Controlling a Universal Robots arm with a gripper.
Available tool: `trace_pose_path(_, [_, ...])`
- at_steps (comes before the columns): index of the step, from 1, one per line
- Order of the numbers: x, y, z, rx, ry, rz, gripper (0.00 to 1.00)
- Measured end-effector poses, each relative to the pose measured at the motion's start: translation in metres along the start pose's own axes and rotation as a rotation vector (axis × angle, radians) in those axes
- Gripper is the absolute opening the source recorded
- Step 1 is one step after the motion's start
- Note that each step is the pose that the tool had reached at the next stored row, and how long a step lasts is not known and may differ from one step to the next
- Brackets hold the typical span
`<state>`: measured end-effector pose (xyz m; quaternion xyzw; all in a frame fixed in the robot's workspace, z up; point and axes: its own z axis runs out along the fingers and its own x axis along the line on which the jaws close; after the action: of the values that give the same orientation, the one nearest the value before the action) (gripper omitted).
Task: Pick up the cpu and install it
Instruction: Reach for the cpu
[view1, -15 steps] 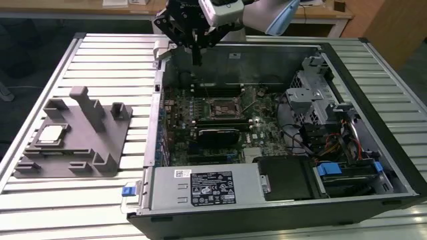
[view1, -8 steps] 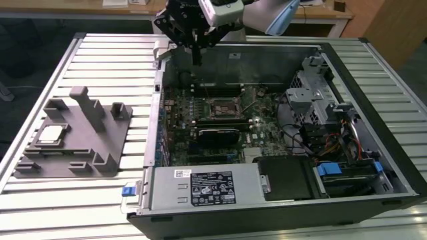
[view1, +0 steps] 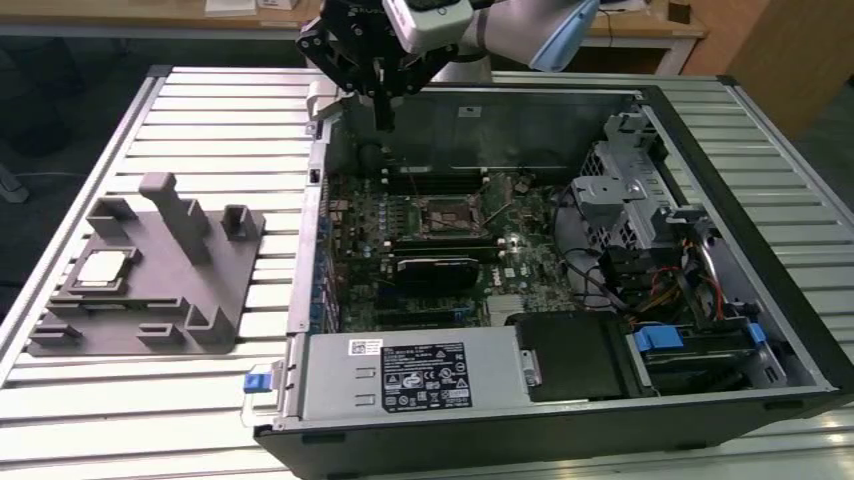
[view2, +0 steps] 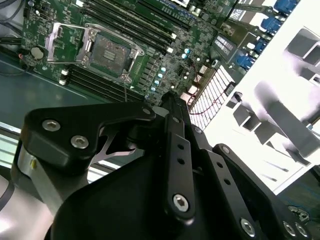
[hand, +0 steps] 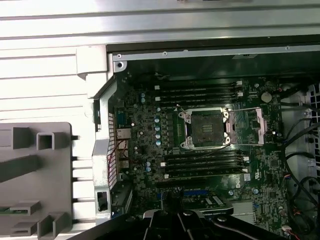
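The cpu (view1: 106, 268), a small silvery square chip, lies flat on the grey fixture block (view1: 147, 280) at the exterior view's left, outside the computer case. My gripper (view1: 384, 122) hangs over the case's far wall, well away from the cpu, its fingers pressed together and holding nothing. In the second wrist view the gripper (view2: 168, 99) tapers to one closed tip above the motherboard's edge. The black socket frame (hand: 207, 129) on the green motherboard (hand: 145, 150) stands empty, with its metal load plate (hand: 247, 127) swung open beside it.
The open case (view1: 694, 140) holds a drive cage (view1: 627, 190), cable bundles (view1: 654, 285) and a power supply (view1: 414, 375) around the board. Memory slots (hand: 200, 91) flank the socket. The fixture's upright posts (view1: 174, 215) rise near the cpu. Everything rests on a slatted metal table (view1: 214, 110).
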<state>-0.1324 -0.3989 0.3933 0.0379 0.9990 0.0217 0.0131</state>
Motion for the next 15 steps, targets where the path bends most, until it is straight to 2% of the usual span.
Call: trace_pose_path(15, [0.0243, -0.0018, -0.0007, 0.0, 0.0, 0.0, 0.11])
